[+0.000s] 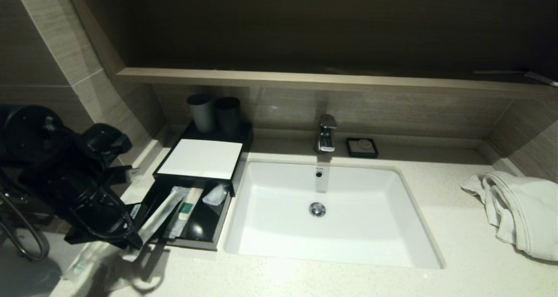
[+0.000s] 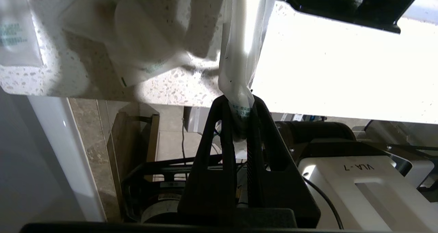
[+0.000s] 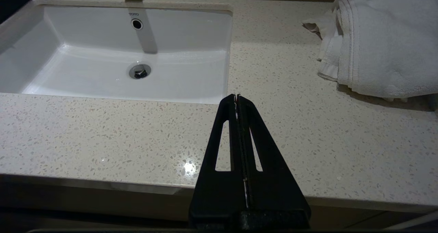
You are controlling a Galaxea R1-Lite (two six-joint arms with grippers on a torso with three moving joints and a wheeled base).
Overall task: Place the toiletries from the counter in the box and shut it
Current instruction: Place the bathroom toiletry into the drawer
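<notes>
Two packets already lie in the open box (image 1: 192, 227) left of the sink (image 1: 331, 214); the left gripper (image 2: 239, 104), clamped on a long wrapped packet (image 2: 241, 48), holds it at the box's front corner, others (image 1: 83, 262) wait on the counter (image 1: 305, 279), and the right gripper (image 3: 237, 98) idles closed in front of the sink.

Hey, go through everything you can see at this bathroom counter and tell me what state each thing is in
Box: drawer pulled open, packets inside.
Long packet: pinched at one end by the left gripper, other end over the box.
Packets: lying loose on the counter.
Right gripper: shut, empty, above the counter.
Faucet: no water running.
Sink: empty.
Towel: crumpled.
Cups: upright.
</notes>
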